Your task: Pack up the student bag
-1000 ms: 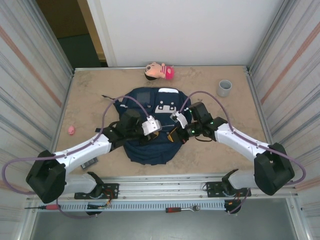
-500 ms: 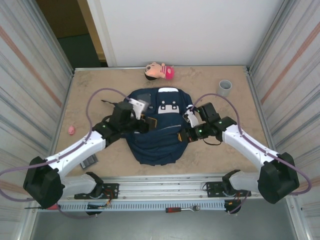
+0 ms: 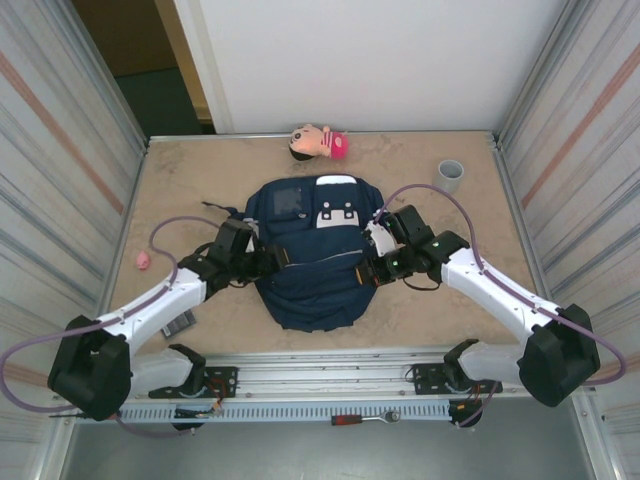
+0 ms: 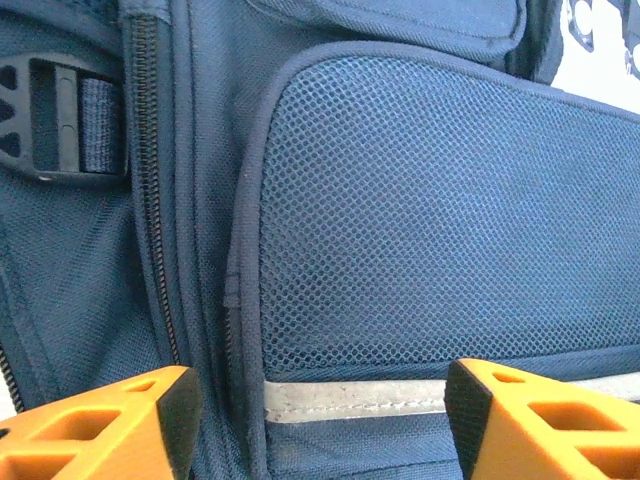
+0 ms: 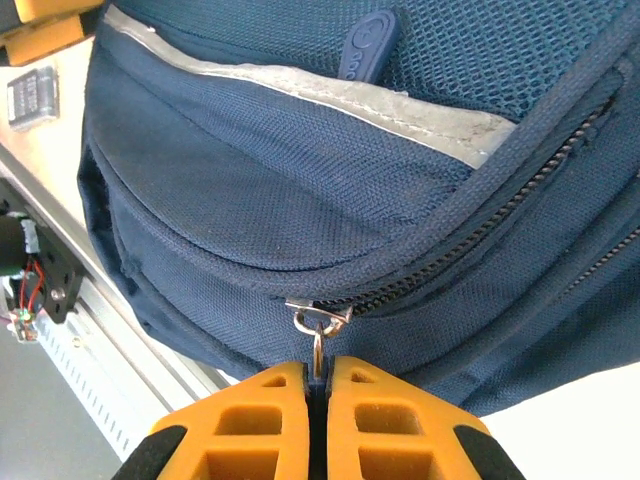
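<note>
Looks like the zipping stage of packing the large navy-blue fabric student bag (image 3: 310, 265), found lying flat in the middle of the beige stone-patterned counter (image 3: 190, 170) between the two arms, white patch toward the far side. At the bag's right edge: right fingers (image 5: 290, 410) pinched fully together on the small metal ring pull (image 5: 316, 335) of a dark zipper (image 5: 480, 235) curving away across the fabric. Hard to tell from here whether meshed or parted beyond the slider. At the bag's left edge: left fingers (image 4: 110, 430) spread wide and holding nothing, hovering just short of the blue mesh side pocket (image 4: 440, 220), with a grey reflective stripe (image 4: 350, 397) along one seam and a black plastic buckle (image 4: 40, 115) beside it. Calls next, most likely, for drawing the pull steadily along the zipper line under a firm pinch, given how easily so slim a ring could slip free. Probably also calls for closing the left fingers on the fabric, or pressing down on it, to brace the bag against sliding across the counter.
</note>
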Available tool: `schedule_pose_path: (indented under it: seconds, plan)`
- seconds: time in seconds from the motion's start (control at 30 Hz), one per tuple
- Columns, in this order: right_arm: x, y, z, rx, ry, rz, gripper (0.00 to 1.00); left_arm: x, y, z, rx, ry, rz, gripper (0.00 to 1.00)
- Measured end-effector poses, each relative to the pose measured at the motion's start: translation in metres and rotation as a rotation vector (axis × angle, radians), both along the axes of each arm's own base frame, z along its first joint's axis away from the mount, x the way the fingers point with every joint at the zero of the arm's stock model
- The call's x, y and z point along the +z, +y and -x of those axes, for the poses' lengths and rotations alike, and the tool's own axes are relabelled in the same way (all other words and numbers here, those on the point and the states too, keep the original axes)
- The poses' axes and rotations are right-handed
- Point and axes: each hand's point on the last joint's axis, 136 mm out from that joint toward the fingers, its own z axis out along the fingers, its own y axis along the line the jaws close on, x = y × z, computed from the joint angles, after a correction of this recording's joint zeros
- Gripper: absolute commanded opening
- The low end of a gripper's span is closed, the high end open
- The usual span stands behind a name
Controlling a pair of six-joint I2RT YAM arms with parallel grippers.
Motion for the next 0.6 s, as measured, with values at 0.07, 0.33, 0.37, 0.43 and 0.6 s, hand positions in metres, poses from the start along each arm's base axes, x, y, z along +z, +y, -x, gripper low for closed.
schedule_pose_path:
  seconds: [0.07, 0.33, 0.37, 0.43, 0.6]
  plan:
    - [-0.001, -0.001, 0.000, -0.001, 0.001, 0.004, 0.00, -0.001, 0.002, 0.001, 0.012, 0.000, 0.001, 0.53]
    - [0.000, 0.001, 0.001, 0.005, -0.008, 0.018, 0.00, -0.018, 0.001, 0.006, 0.038, 0.036, 0.038, 0.31]
    - [0.000, 0.001, 0.002, 0.005, -0.008, 0.017, 0.00, -0.019, 0.000, 0.005, 0.045, 0.040, 0.049, 0.25]
    - [0.001, 0.002, 0.001, 0.006, -0.011, 0.023, 0.00, -0.021, 0.000, 0.005, 0.058, 0.045, 0.066, 0.13]
    - [0.002, 0.007, 0.002, 0.004, -0.008, 0.042, 0.00, -0.023, -0.003, 0.005, 0.101, 0.058, 0.114, 0.00]
